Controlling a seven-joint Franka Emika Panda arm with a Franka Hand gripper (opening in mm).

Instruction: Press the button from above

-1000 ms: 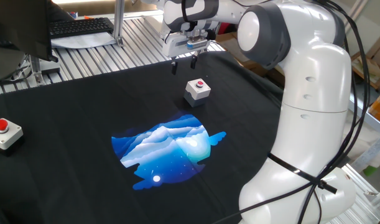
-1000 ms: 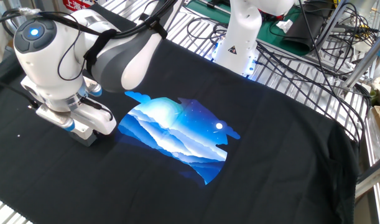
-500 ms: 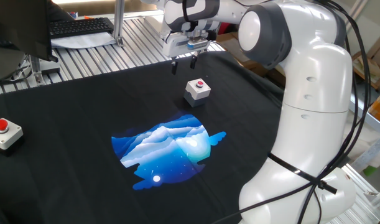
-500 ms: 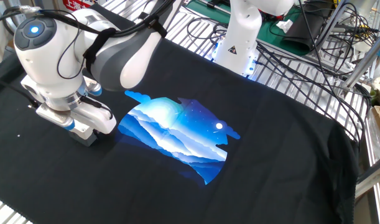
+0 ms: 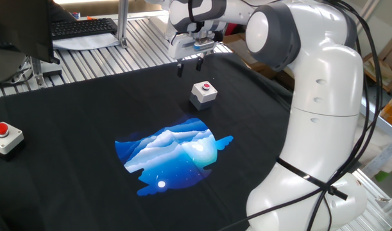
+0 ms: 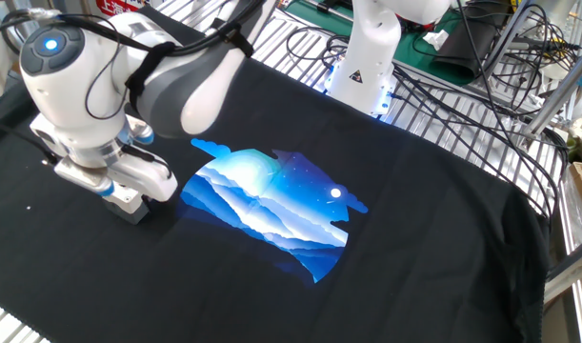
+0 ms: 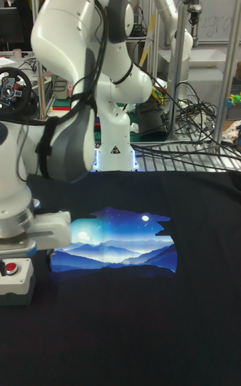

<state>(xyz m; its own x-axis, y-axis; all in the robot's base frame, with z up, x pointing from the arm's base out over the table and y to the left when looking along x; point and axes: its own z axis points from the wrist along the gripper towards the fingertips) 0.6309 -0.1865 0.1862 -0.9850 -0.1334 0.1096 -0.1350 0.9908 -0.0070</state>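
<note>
On the black cloth (image 5: 86, 128) that covers the worktop, the button (image 5: 207, 85) sits as a small red dot atop a light-grey box (image 5: 204, 93), just beyond the blue mountain print (image 5: 173, 154). Above and behind that box hangs the gripper (image 5: 190, 67), its two dark fingers (image 5: 180, 68) pointing down with a clear gap between them and nothing held. They hang apart from the button, short of being directly over it.

From the other fixed view the arm's wrist hides the fingers and most of the box. The tall fixed view shows the red button (image 7: 10, 267) on its box at the left edge, partly tucked under the white hand and cut off by the frame. A second, flatter white box (image 5: 4, 137) with a red dome lies well apart at the cloth's far left.
</note>
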